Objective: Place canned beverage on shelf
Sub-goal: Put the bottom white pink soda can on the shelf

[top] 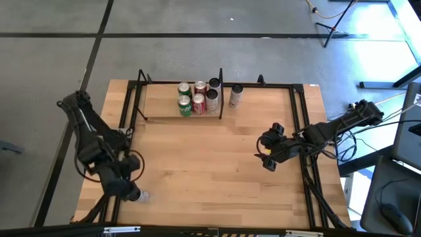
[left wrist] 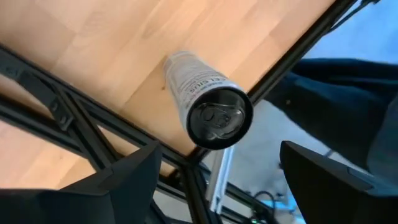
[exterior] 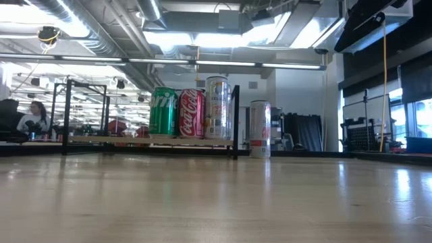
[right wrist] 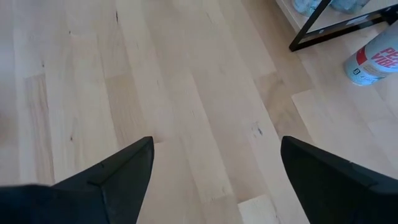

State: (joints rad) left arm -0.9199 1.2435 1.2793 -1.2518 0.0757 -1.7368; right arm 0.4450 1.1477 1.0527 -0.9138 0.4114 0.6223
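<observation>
Here, slim can (left wrist: 202,99) apparently upright, left tool (left wrist: 217,177) open

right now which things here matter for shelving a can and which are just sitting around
For the job:
- shelf
- slim can right of the divider
- can under the left hand
- right hand, open

Just there:
- green cans
- red cans
- silver cans

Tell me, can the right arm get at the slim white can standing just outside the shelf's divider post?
Probably yes. The white can stands alone, right of the divider post, and bare tabletop lies between it and the open right gripper.
</observation>
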